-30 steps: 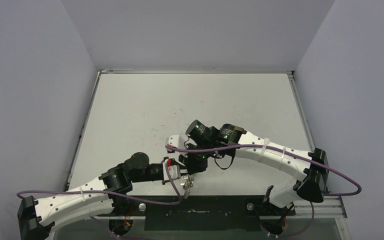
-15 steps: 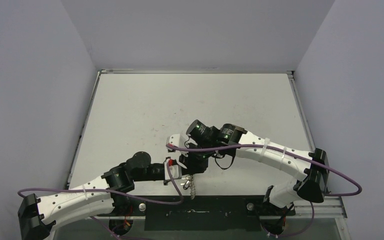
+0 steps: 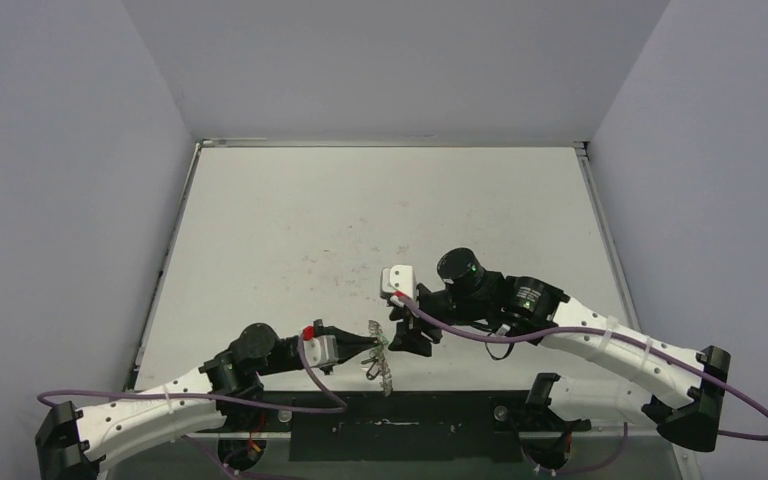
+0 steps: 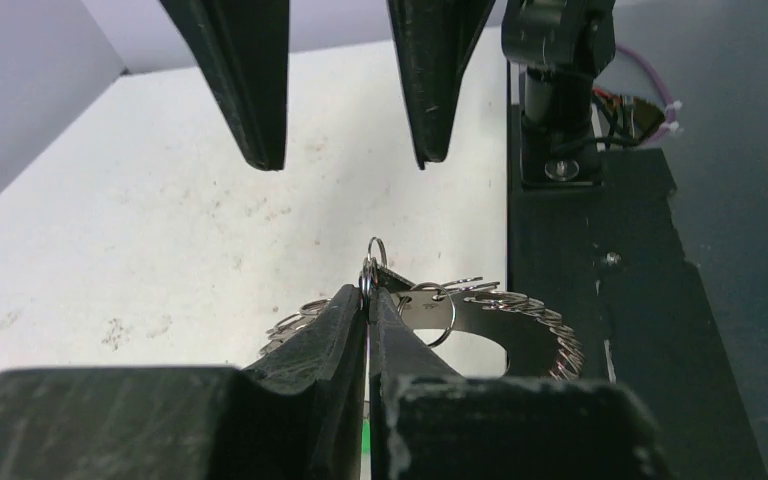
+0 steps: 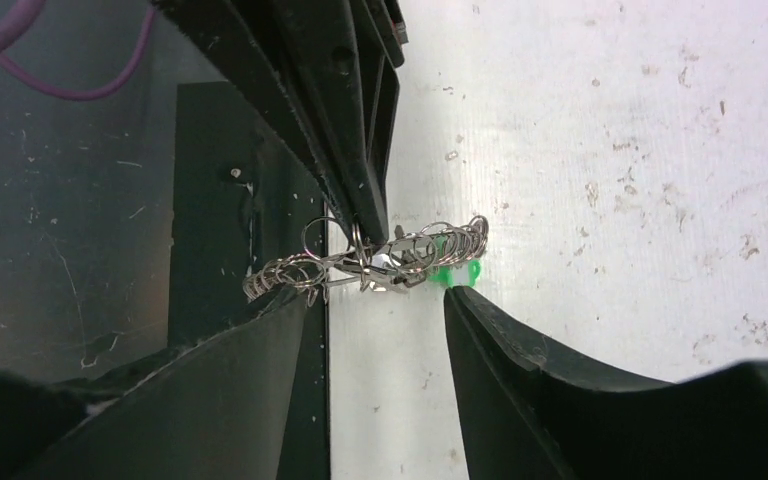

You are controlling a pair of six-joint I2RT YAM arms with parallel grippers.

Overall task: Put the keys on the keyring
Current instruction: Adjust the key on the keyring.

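Compared with one second ago, the right arm is now lying further toward the right side of the surface (image 3: 360, 220). Its right end effector (image 3: 407, 340) is no longer pressing together with the left one over the keyring (image 3: 381, 362) but is standing just beside it. Its jaws are standing apart and are holding nothing.

The left end effector (image 3: 363, 346) is reaching in from the left. It is closed tightly and is gripping the scalloped rim of the keyring between its fingertips (image 4: 345, 305). The hoop is extending from this grip toward the near edge of the surface, about at the middle of that edge, where the white surface is meeting the black base plate (image 3: 410, 412). The hoop is hanging above the surface.

In the right wrist view, the green-headed key (image 5: 457, 272) is showing at the end of the hoop which is over the white surface. The other keys are too small to distinguish among the little rings.
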